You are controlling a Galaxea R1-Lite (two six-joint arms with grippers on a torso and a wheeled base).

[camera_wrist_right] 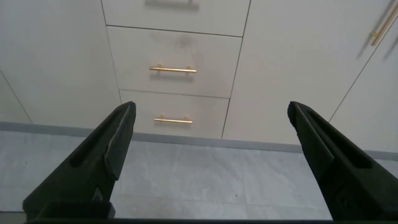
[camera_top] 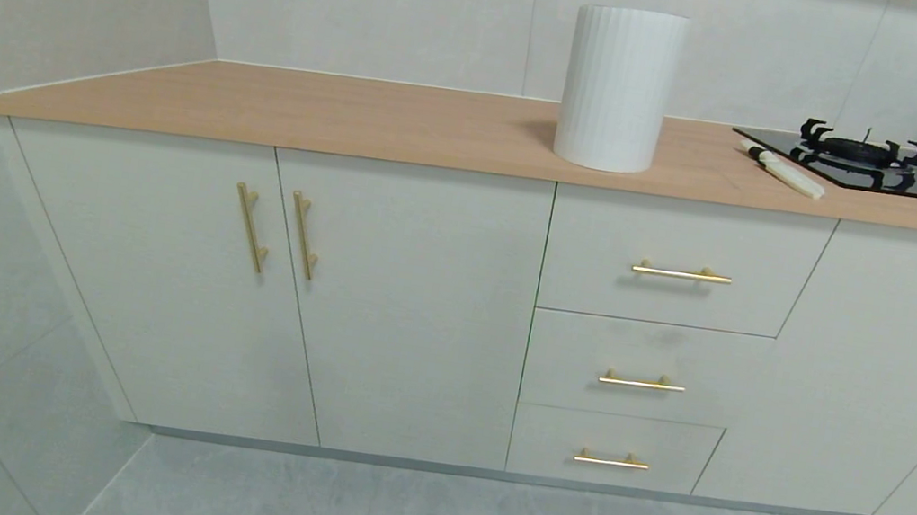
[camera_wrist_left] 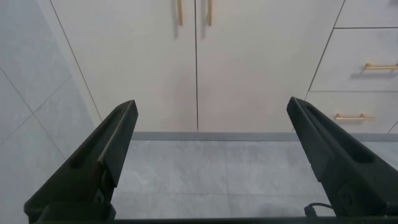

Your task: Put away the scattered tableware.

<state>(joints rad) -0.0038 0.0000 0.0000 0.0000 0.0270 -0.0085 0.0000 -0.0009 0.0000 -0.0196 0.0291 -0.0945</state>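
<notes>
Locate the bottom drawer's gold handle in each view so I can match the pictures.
Head view: bottom drawer handle, lowest of three, right of the double doors.
Left wrist view: same handle, just past one of the jaws, above the grey plinth.
Right wrist view: same handle, framed between the open jaws.
Shared landmark: middle drawer handle directly above it.
</notes>
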